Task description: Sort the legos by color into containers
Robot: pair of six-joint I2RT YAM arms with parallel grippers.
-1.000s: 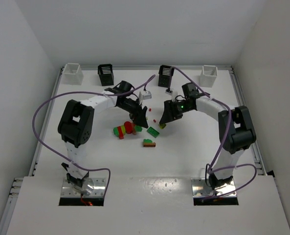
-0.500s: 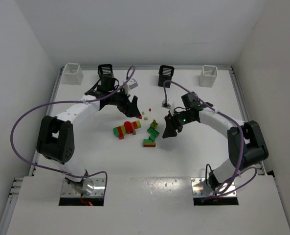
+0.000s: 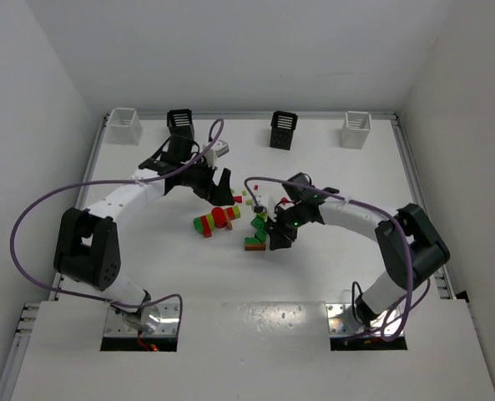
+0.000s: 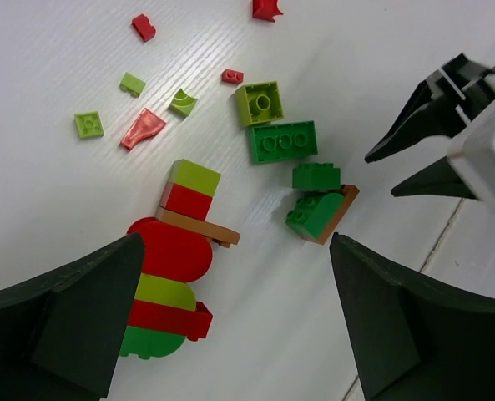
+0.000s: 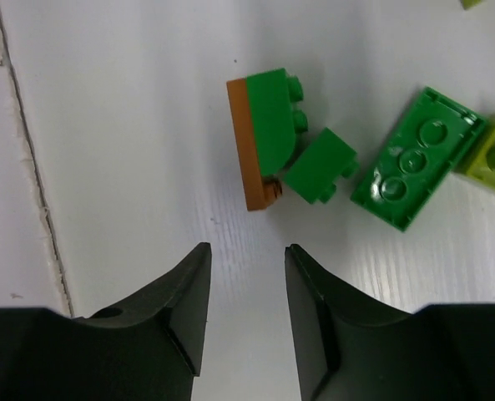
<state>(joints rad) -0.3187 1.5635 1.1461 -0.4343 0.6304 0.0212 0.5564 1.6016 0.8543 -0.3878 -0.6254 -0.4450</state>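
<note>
Legos (image 3: 216,220): unsorted, centre of desk (image 3: 189,271). Left tool (image 4: 234,326) wide open overhead, likely scouting; right tool (image 5: 247,267) part-open, empty, aimed at green-brown piece (image 5: 268,138) for pickup.

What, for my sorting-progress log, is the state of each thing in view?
left gripper: open, empty.
right gripper: open narrowly, empty.
legos: loose on the table, unsorted.
red-green stack: joined, lying down.
green-and-brown piece: joined, on its side.
containers: upright, contents not visible.

place: robot lab | shown by: white-walled table (image 3: 197,271), bolted base plates (image 3: 164,326)
</note>
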